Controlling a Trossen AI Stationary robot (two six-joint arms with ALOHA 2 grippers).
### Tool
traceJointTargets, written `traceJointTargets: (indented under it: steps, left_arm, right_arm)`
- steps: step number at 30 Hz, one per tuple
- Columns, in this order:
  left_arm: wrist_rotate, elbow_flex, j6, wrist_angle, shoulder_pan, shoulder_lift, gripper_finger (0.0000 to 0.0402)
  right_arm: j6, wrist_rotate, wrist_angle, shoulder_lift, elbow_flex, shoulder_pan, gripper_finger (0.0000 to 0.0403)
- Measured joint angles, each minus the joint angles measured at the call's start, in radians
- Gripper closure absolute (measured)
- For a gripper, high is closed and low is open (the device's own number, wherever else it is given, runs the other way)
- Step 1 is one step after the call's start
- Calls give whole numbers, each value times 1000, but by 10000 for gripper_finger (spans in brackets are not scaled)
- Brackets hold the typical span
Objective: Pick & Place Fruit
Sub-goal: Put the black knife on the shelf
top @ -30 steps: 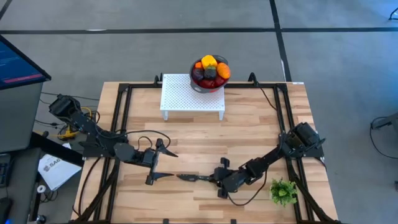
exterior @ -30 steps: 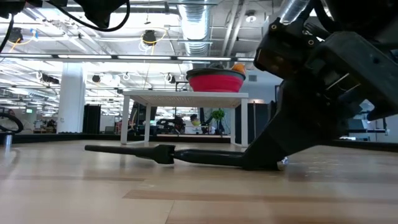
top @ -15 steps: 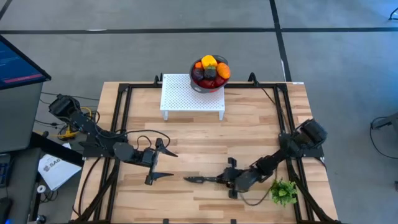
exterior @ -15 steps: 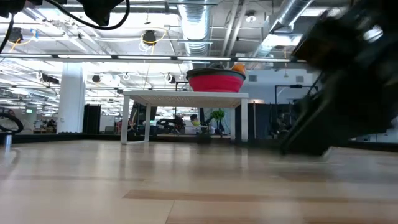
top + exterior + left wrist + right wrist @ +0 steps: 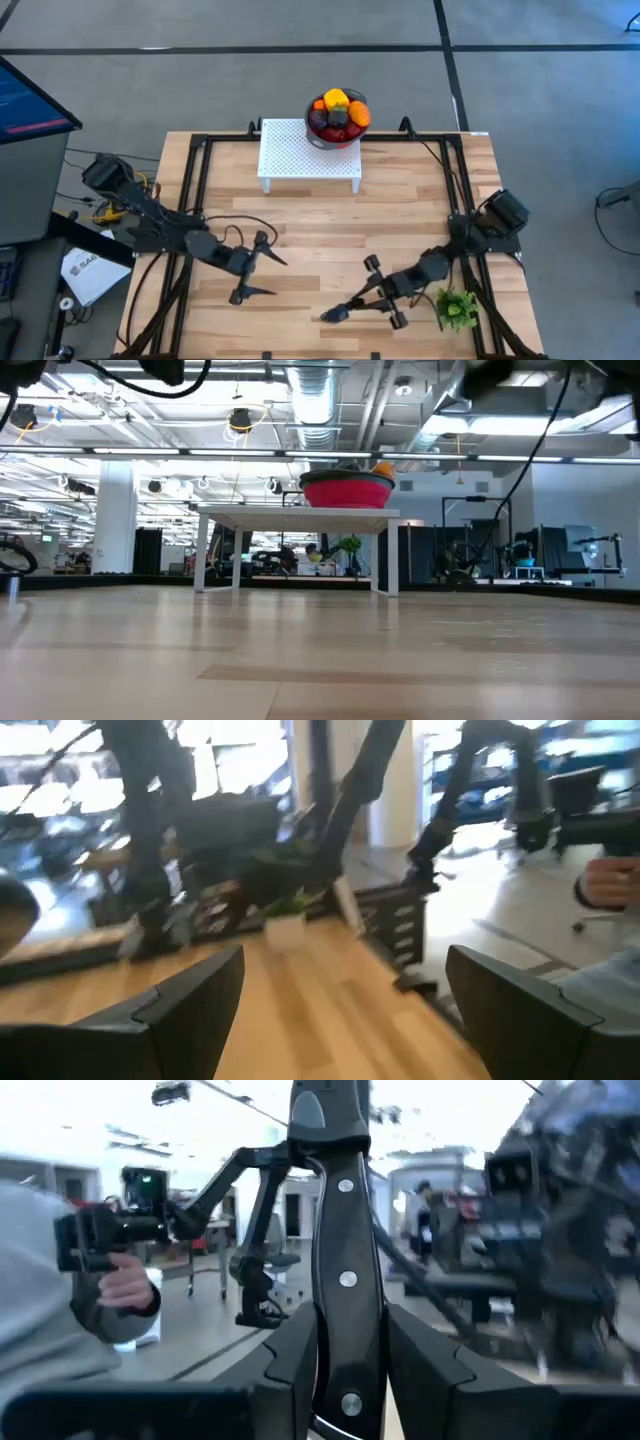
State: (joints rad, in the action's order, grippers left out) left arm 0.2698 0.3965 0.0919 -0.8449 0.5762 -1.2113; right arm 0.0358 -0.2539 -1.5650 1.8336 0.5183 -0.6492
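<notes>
My left gripper (image 5: 247, 278) is raised well above the tabletop (image 5: 300, 240) on its left near side, jaws released and empty; in the left wrist view both fingers (image 5: 190, 1000) stand wide apart with bare wood between them. That view also shows a small plant (image 5: 290, 910) at the far tabletop edge and a person's hand (image 5: 610, 885) off in the room.

Middle back: a white perforated stand (image 5: 308, 152) at the far edge of the tabletop. On its right back corner sits a red bowl (image 5: 338, 138) holding the fruit (image 5: 338, 113), heaped yellow, orange, red and dark pieces. In the low view I see the bowl (image 5: 346, 490) on top of the stand (image 5: 300, 515) with an orange piece poking over the rim; the rest of the fruit is hidden there.

Right near side: my right gripper (image 5: 375, 290) is clenched on a knife (image 5: 345, 306) by the handle, blade pointing left and toward the near edge. From the high view I can't tell whether the blade tip touches the wood. The right wrist view shows the black riveted handle (image 5: 340, 1250) standing between the two fingers (image 5: 290, 1365), held tight. A person's hand (image 5: 125, 1290) holding a dark object shows in the room behind.

A green sprig (image 5: 456, 308) lies just beside the right arm near the right near corner.
</notes>
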Motion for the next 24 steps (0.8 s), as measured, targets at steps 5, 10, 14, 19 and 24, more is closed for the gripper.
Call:
traceJointTargets:
  steps: [5, 10, 14, 19, 24]
  left_arm:
    - [-74, 41, 102, -206, -8, -178, 60]
    - [-104, 181, 121, -236, -35, -317, 63]
    - [-111, 282, 138, -243, -49, -352, 73]
    - [-206, 346, 159, -242, -47, -353, 92]
    - [-225, 374, 159, -237, -47, -369, 107]
  right_arm:
    - [63, 260, 12, 24, 152, 91, 309]
    - [64, 473, 72, 51, 299, 166, 309]
    - [61, 536, 206, 56, 371, 202, 309]
    - [61, 542, 259, 55, 417, 214, 309]
    - [61, 544, 240, 54, 419, 226, 304]
